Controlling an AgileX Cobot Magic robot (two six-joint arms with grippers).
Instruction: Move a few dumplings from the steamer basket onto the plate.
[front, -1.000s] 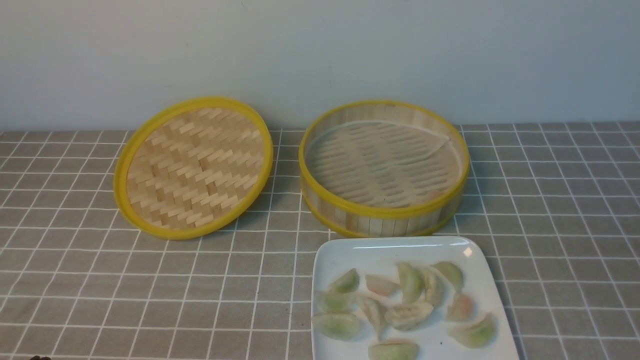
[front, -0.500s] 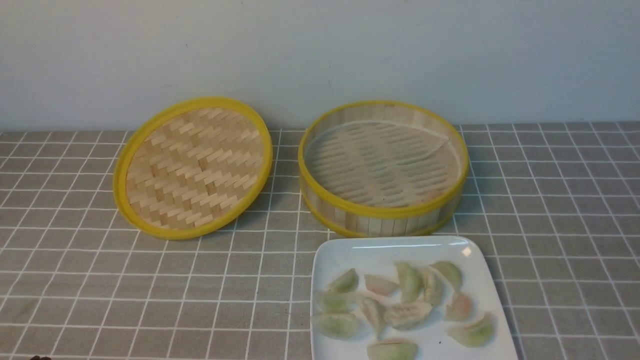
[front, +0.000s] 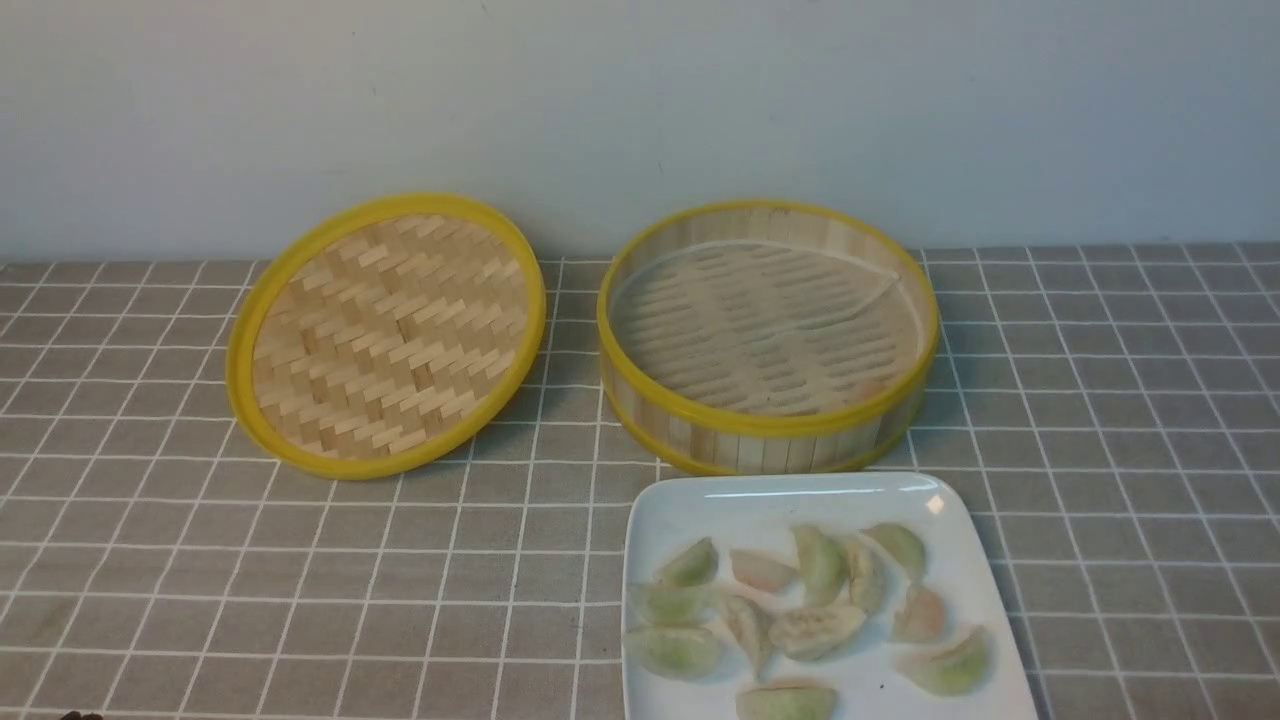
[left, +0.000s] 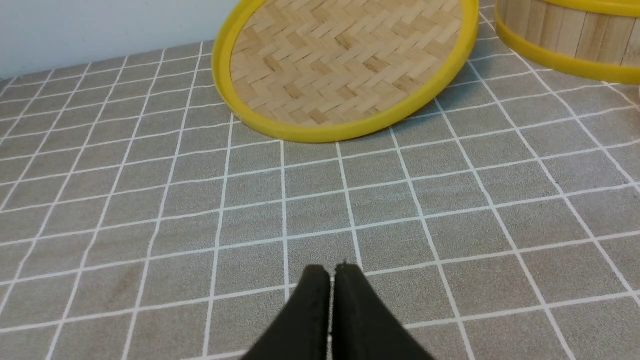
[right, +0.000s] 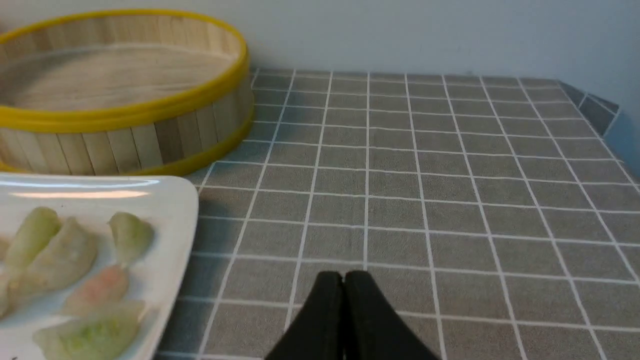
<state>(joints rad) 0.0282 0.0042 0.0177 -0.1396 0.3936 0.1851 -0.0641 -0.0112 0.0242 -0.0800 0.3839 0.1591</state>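
Nothing has shifted: pale crescent dumplings (front: 805, 628) stay on the white squarish plate (front: 780, 498); both claws pressed together, empty; task looks finished.

front view: looks forward and down at the table, sees lid (front: 387, 335), steamer basket (front: 767, 338), plate (front: 790, 497) | left wrist view: low and close, faces lid (left: 345, 65), basket edge (left: 570, 35) | right wrist view: low and close, faces basket (right: 120, 95), plate corner (right: 165, 200) | all three share the basket
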